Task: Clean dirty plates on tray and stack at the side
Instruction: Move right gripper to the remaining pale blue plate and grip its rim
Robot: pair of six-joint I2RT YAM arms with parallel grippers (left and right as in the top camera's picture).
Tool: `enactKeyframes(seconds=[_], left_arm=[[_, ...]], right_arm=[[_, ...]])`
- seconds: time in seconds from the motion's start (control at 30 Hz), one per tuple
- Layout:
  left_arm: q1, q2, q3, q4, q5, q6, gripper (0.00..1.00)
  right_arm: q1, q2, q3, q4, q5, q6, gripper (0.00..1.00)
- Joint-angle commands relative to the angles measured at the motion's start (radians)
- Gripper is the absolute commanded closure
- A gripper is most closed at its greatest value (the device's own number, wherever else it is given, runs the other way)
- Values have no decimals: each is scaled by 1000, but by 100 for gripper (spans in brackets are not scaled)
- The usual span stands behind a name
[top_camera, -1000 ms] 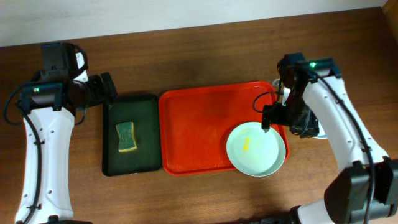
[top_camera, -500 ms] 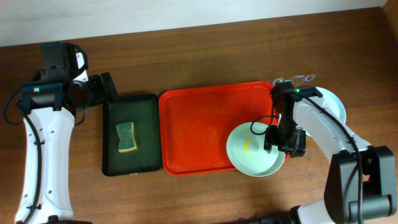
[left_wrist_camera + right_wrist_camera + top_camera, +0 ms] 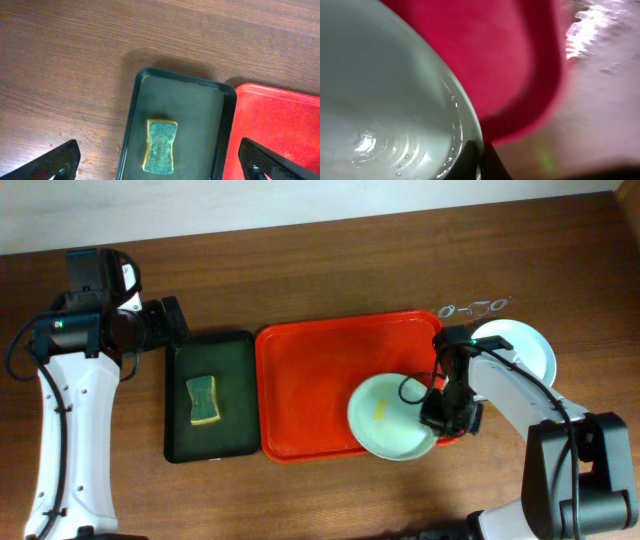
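1. The right gripper [image 3: 445,408] is pinching the right-hand rim of the mint plate [image 3: 392,418]. In the right wrist view its dark fingertips [image 3: 490,165] are sitting closed on either side of the rim's edge.
2. The plate is lying on the front right part of the tray [image 3: 300,350], and its near edge is reaching over the tray's front rim.
3. The plate is facing hollow side up, with its yellow smear [image 3: 380,410] showing and not yet wiped. Being round, the plate has no long axis. The smear is running slightly slantwise across the middle. I cannot tell whether the gripped side is lifted or flat.
4. The grip is taking only a thin edge of a smooth, shallow plate, so it could slip or swing down if raised quickly. The overhanging edge could also catch on the tray's rim and tip the plate toward the table [image 3: 400,270].
5. The white plate [image 3: 515,345] is sitting on the table just right of the tray, close to the right arm, and a wide swing could knock it.
6. The left gripper [image 3: 168,322] is hovering with fingers wide apart and empty, above the dark tray [image 3: 200,100] holding the sponge [image 3: 161,145].
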Motion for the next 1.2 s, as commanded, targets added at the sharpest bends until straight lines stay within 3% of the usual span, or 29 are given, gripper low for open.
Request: enactKeyframes(seconds=[0.0,0.23,0.43,0.87,1.0,1.1,1.17], left_arm=[[2,2,3,2,4,-2,1],[2,2,3,2,4,-2,1],[2,2,3,2,4,-2,1],[2,2,3,2,4,-2,1],[2,2,3,2,4,-2,1],[1,2,3,2,4,-2,1],[2,2,3,1,4,-2,1]], right_arm=[[11,-2,-13,95,-216,12,96],[73,-2,-13,318,-257,119,96],[182,-2,-13,373,-50,284,96],[227,0,-36,432,4,308,94],[227,0,-36,428,3,307,80],[227,0,-36,416,-3,307,47],[220,-2,-33,396,-4,307,33]])
